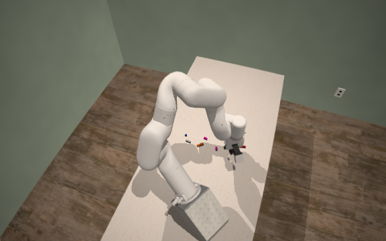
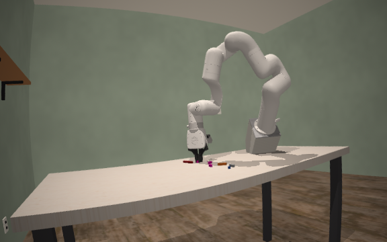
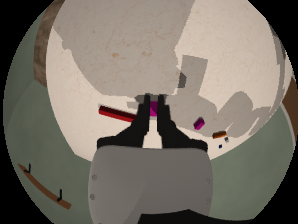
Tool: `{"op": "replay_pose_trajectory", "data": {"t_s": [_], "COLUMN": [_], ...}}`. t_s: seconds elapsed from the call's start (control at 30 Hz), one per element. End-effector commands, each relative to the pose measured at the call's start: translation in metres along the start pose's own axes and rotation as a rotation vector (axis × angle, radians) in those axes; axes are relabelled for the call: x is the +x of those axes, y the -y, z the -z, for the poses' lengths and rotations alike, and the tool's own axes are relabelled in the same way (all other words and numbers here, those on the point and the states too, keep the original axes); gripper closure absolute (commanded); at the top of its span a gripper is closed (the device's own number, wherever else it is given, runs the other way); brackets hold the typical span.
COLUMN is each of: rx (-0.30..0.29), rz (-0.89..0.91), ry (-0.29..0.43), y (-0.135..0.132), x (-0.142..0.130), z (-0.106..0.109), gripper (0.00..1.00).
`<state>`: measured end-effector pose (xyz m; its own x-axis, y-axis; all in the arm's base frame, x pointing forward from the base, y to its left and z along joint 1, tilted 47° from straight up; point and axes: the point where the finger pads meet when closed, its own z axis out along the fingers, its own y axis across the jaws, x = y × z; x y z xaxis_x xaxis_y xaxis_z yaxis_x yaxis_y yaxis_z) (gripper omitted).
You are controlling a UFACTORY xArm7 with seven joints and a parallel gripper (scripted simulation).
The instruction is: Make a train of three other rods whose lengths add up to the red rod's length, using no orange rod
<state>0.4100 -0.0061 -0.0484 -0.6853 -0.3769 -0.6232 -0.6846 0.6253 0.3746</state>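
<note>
The red rod (image 1: 244,146) (image 2: 187,162) (image 3: 116,113) lies just beside the claw (image 1: 228,149) (image 2: 198,160) (image 3: 153,100), its near end close to 1 black finger, so room on that side is tight. The claw points down, low over the bench (image 1: 240,80) (image 2: 113,188) (image 3: 225,50), clamped on 1 magenta rod (image 2: 197,161) (image 3: 153,109).

On the other side lie 2 more magenta rods, the first (image 1: 216,148) (image 2: 209,162) (image 3: 199,123) nearer the claw, the second (image 1: 205,138) (image 2: 210,165) farther off. Past them come the orange rod (image 1: 200,144) (image 2: 222,164) (image 3: 219,135), the grey rod (image 1: 188,141) (image 2: 232,165) (image 3: 226,140) and the small blue rod (image 1: 185,135) (image 2: 229,167) (image 3: 220,146). The 5 rods on this side lie apart; no train of 3 is laid.

The rods are short, straight and blocky. The bench top is pale and faintly mottled; the arm (image 1: 149,144) (image 2: 271,101) is smooth, white and rounded, on a speckled grey block (image 1: 224,219) (image 2: 250,148). Shadows cross the bench. The red rod is nearest the bench's long edge, with open surface between.
</note>
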Motion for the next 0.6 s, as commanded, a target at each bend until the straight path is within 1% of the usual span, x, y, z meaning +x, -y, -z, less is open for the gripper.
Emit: {"op": "replay_pose_trajectory", "data": {"t_s": [0.0, 0.13, 0.23, 0.3, 0.57], "rx": [0.004, 0.004, 0.004, 0.004, 0.004], "rz": [-0.001, -0.001, -0.001, -0.001, -0.001], "ry": [0.000, 0.000, 0.000, 0.000, 0.000], "y": [0.002, 0.002, 0.001, 0.001, 0.001], "x": [0.000, 0.000, 0.000, 0.000, 0.000], "z": [0.001, 0.008, 0.023, 0.023, 0.081], "gripper": [0.96, 0.96, 0.96, 0.96, 0.96]}}
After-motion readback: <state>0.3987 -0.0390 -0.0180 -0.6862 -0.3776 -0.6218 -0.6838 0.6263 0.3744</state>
